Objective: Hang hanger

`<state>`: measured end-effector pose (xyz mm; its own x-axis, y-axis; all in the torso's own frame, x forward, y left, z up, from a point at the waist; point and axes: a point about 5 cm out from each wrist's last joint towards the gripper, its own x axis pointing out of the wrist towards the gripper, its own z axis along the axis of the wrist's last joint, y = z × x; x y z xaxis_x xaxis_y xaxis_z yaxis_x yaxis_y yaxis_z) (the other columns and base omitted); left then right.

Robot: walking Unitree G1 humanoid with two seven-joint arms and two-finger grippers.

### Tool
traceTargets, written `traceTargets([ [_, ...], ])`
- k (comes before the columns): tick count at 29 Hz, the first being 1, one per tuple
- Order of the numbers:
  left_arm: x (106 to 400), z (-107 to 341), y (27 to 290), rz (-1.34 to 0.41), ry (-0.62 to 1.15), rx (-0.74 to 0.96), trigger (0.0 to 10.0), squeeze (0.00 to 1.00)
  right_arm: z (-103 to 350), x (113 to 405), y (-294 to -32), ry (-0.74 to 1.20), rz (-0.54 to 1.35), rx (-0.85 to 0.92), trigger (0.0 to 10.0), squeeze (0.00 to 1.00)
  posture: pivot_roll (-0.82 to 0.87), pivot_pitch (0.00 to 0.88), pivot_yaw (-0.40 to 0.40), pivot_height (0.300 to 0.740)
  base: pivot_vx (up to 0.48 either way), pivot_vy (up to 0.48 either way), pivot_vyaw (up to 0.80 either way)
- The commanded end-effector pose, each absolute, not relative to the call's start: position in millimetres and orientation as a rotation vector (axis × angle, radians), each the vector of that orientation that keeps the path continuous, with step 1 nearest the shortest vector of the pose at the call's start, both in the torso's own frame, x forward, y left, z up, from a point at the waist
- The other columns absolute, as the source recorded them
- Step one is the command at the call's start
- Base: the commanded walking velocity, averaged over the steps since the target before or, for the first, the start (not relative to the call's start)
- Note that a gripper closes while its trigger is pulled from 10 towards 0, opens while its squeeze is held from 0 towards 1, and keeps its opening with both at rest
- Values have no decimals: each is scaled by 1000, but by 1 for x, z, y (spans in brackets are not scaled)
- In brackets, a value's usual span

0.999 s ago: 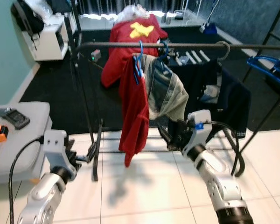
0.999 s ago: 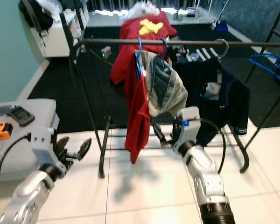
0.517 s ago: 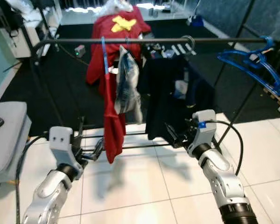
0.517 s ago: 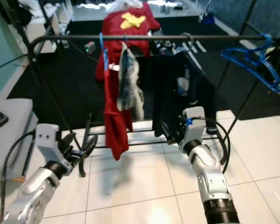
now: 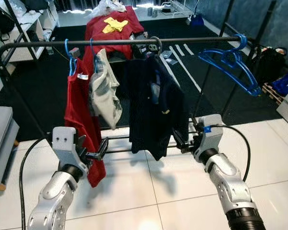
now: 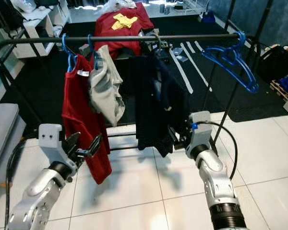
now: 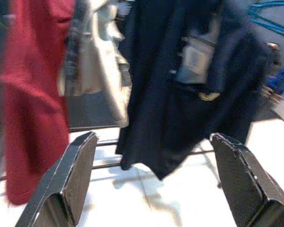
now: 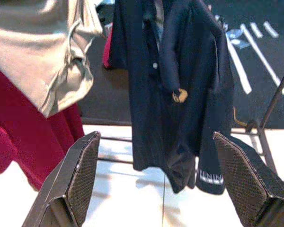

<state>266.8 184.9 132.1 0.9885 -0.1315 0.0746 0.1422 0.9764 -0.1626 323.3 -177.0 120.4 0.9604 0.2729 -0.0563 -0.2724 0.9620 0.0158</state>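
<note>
Hanging by their hooks so they stay off the floor, the blue plastic hangers point(image 5: 230, 60) sit at the right end of the long black metal rail point(image 5: 38, 44), while the left claw point(image 5: 93, 152) and right claw point(image 5: 183, 143) wait wide open and empty below.

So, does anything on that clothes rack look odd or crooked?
Yes: the grey garment is bunched up rather than hanging flat, and the empty blue hangers at the rail's right end hang tilted.
</note>
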Motion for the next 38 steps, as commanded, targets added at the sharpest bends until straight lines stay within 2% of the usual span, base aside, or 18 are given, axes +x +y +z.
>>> traceTargets([
  [1,258,112,189,-72,-9,-176,10000,0,108,322,-172,86,301,20,10000,0,-118,0,-10,740,0,0,0],
  [9,245,78,177,-53,86,-166,10000,0,99,330,-163,124,365,31,10000,0,-93,0,-34,740,0,0,0],
  [16,249,67,184,-47,81,-220,10000,0,98,326,-151,134,508,114,10000,0,-117,0,-55,740,0,0,0],
  [22,255,67,172,-114,66,-144,10000,0,98,329,-146,121,544,184,10000,0,-131,0,-22,740,428,0,0],
  [26,256,66,174,-132,64,-130,10000,0,100,329,-145,105,541,151,10000,0,-143,0,3,740,480,0,0],
  [34,249,73,169,-154,27,-125,10000,0,89,324,-140,111,507,104,10000,0,-120,0,-23,740,480,0,0],
  [38,246,81,154,-159,-14,-138,10000,0,93,318,-125,88,567,120,10000,0,-89,0,-34,740,480,0,0],
])
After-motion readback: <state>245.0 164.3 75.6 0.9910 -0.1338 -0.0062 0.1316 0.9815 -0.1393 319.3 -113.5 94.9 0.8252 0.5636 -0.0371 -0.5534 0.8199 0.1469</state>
